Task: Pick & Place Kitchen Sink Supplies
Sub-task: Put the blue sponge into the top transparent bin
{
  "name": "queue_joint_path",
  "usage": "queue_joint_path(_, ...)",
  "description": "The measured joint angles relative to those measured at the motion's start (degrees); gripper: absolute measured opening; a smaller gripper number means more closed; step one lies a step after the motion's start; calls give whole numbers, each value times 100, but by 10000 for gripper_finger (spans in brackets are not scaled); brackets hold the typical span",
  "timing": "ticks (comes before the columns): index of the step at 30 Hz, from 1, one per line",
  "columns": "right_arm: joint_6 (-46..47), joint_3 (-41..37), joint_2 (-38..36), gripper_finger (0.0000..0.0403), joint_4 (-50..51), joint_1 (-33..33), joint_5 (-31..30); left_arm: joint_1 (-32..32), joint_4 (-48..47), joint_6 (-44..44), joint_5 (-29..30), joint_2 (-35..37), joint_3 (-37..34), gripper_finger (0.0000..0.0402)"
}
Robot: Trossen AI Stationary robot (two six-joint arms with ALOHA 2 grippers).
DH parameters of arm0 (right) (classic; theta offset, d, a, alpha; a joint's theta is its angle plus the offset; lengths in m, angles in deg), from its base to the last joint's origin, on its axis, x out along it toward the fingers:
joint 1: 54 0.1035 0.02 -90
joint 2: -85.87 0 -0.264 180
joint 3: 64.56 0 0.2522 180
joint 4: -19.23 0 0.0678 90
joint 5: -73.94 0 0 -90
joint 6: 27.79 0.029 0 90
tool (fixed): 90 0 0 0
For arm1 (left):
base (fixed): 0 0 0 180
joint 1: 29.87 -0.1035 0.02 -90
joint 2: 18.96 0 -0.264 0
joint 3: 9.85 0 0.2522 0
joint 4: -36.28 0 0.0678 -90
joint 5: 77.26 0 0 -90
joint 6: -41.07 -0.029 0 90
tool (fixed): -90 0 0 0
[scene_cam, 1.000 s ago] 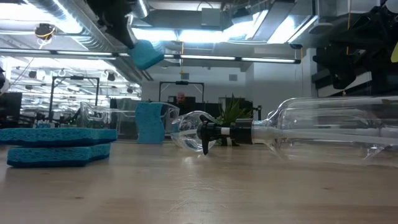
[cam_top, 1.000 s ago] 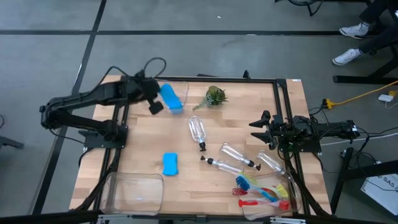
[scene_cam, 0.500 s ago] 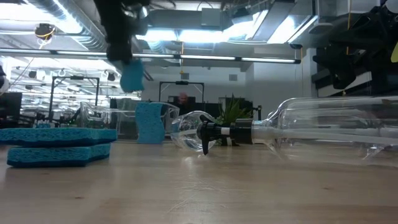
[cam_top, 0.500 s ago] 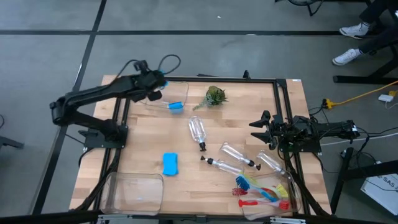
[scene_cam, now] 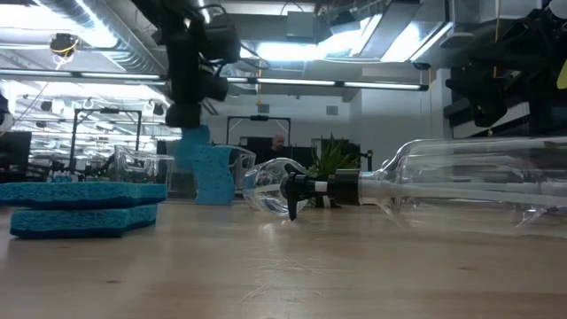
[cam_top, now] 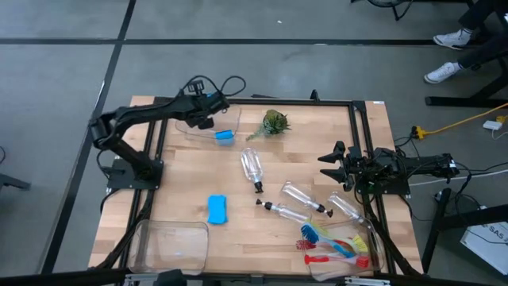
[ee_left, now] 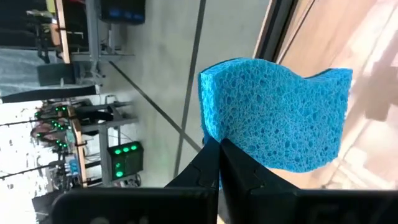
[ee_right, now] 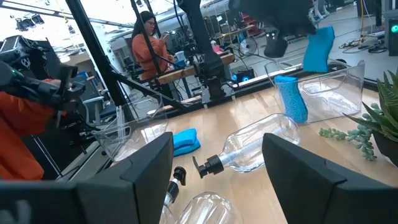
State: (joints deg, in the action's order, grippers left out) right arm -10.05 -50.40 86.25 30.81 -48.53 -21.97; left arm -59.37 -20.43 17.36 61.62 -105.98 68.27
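Note:
My left gripper (cam_top: 205,106) hovers over the clear bin (cam_top: 232,114) at the table's far edge, shut on a blue sponge (ee_left: 280,118) that also shows in the right wrist view (ee_right: 318,48). A second sponge (ee_right: 292,96) stands on end inside that bin. A third sponge (cam_top: 217,209) lies flat on the table. Several clear pump bottles (cam_top: 252,167) lie on their sides mid-table. Red, blue and yellow-green brushes (cam_top: 337,247) lie in the near-right bin. My right gripper (cam_top: 332,165) waits open at the right edge. My left gripper pinches the blue sponge between its two fingers (ee_left: 231,167) at one narrow edge (ee_left: 214,134). The fingers come from above, pointing down at a slant. The sponge is lifted clear and hangs upright below them (scene_cam: 195,142), over the far bin.
A small green plant (cam_top: 274,123) sits on the far edge right of the bin. Another clear bin (cam_top: 169,246) stands at the near-left corner. A black frame runs along the table's sides. A person (ee_right: 149,46) stands in the room beyond.
My left gripper has swung toward the table's far edge over the far bin, turning on the way, and has descended. The sponge it holds has turned from a slanted pose to hanging upright and has sunk lower toward the bin.

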Motion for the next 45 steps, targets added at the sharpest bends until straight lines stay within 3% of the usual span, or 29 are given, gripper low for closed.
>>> queue_joint_path(12,-2,-2,0,245,0,1,1,30,1085,-593,-146,-324,-2,2)
queue_joint_path(18,0,-2,0,245,-1,2,0,245,1758,-1342,-445,-324,-2,2)
queue_joint_path(27,-1,-2,0,245,-1,2,1,659,2595,-2133,-189,-320,-65,2)
queue_joint_path(38,0,-1,-1,245,0,1,0,942,3568,-2271,252,-158,-827,2)
queue_joint_path(45,-2,-2,0,245,0,0,0,936,3893,-2406,233,85,-1249,2)
